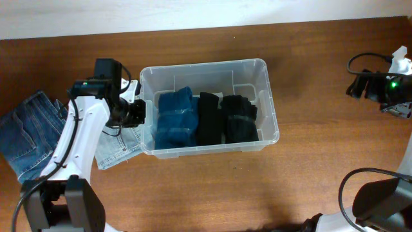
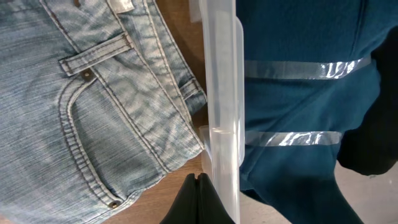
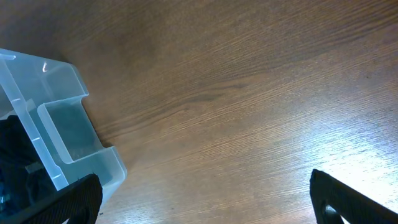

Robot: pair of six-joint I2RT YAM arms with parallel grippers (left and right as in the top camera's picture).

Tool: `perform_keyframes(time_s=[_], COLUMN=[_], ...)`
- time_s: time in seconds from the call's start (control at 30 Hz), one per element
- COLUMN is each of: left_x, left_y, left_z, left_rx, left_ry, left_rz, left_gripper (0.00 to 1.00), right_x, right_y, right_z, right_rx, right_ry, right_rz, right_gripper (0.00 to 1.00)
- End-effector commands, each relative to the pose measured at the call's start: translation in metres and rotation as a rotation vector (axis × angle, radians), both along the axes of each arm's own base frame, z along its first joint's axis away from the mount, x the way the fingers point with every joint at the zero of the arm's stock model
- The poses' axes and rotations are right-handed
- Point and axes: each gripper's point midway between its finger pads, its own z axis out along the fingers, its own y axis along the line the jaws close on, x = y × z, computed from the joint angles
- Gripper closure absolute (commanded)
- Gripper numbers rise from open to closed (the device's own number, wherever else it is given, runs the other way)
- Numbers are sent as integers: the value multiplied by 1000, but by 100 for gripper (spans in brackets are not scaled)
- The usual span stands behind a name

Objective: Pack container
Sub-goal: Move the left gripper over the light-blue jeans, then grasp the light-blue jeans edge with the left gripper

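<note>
The clear plastic container (image 1: 269, 96) stands mid-table and holds a folded blue garment (image 1: 176, 118) and two black garments (image 1: 207, 118) (image 1: 239, 119). My left gripper (image 1: 139, 111) is shut and empty, just outside the container's left wall, above light blue jeans (image 1: 121, 145). In the left wrist view its closed fingertips (image 2: 197, 185) sit beside the container's rim (image 2: 222, 93), with the light jeans (image 2: 81, 106) left and the blue garment (image 2: 298, 106) right. My right gripper (image 1: 373, 87) is open and empty at the far right; its view shows the fingers (image 3: 205, 193) wide apart over bare wood, the container's corner (image 3: 68, 137) at left.
Darker folded blue jeans (image 1: 26, 132) lie at the table's left edge. The wooden table (image 1: 322, 161) runs out to the right and front of the container.
</note>
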Motion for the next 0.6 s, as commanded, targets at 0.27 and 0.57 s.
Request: perform_keyframes(time_s=[0.27, 0.57], left_x=[3, 5], left_y=[-25, 65], left_z=[6, -3], left_rx=[-140, 116], left_ry=[-1, 23], left_rz=[-19, 329], left_gripper=[99, 99], right_x=[1, 1], right_y=[-2, -2], right_z=[3, 3], right_rx=[-8, -9], right_ry=[-8, -8], right_rz=[1, 1], right_gripper=[1, 1])
